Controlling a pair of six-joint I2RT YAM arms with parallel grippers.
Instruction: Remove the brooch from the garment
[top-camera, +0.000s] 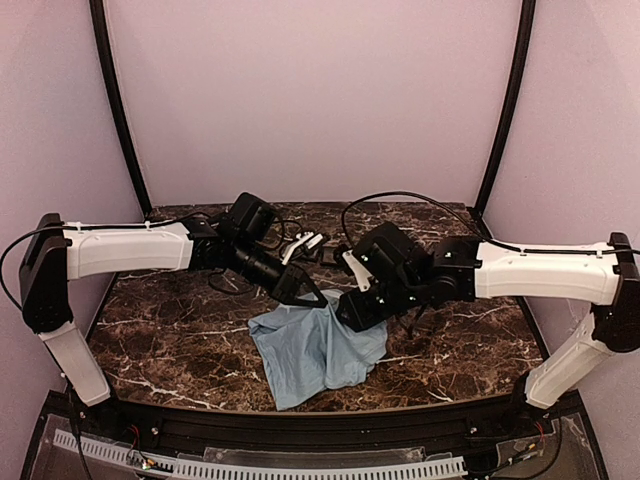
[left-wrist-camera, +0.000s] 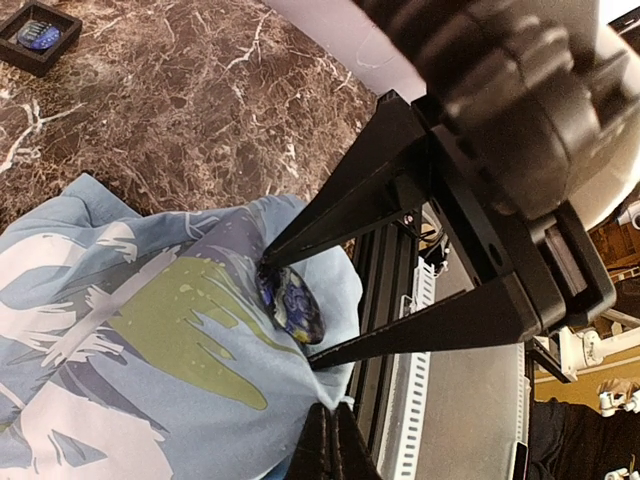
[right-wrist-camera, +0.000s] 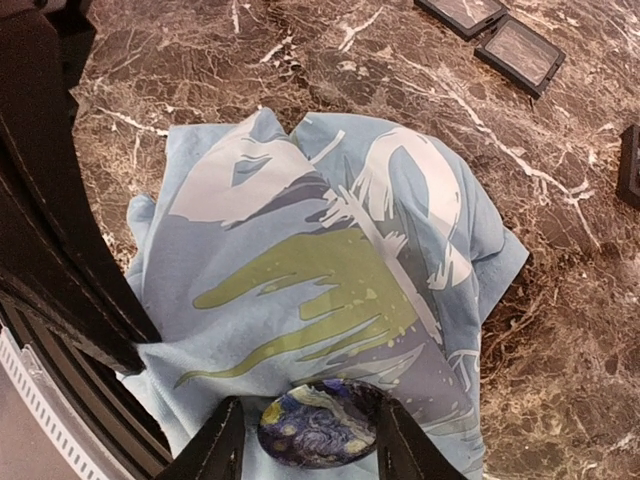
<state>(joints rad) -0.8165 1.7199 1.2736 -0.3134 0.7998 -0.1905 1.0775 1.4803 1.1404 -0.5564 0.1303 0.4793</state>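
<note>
A light blue shirt (top-camera: 310, 355) with a green and white print lies bunched on the marble table. The brooch (right-wrist-camera: 320, 428), a round dark blue badge with pale swirls, is pinned near the shirt's raised edge and also shows in the left wrist view (left-wrist-camera: 297, 308). My right gripper (right-wrist-camera: 308, 408) is open with a finger on each side of the brooch; one finger touches it and a thin gap shows at the other. My left gripper (left-wrist-camera: 337, 420) is shut on a fold of shirt fabric just beside the brooch. The two grippers meet over the shirt's top edge (top-camera: 330, 305).
Small square black trays lie on the table beyond the shirt (right-wrist-camera: 520, 52), (right-wrist-camera: 465, 12), and one holds a blue object (left-wrist-camera: 40, 35). The table's front edge with a black rail and white slotted strip (left-wrist-camera: 420, 400) is close beside the grippers.
</note>
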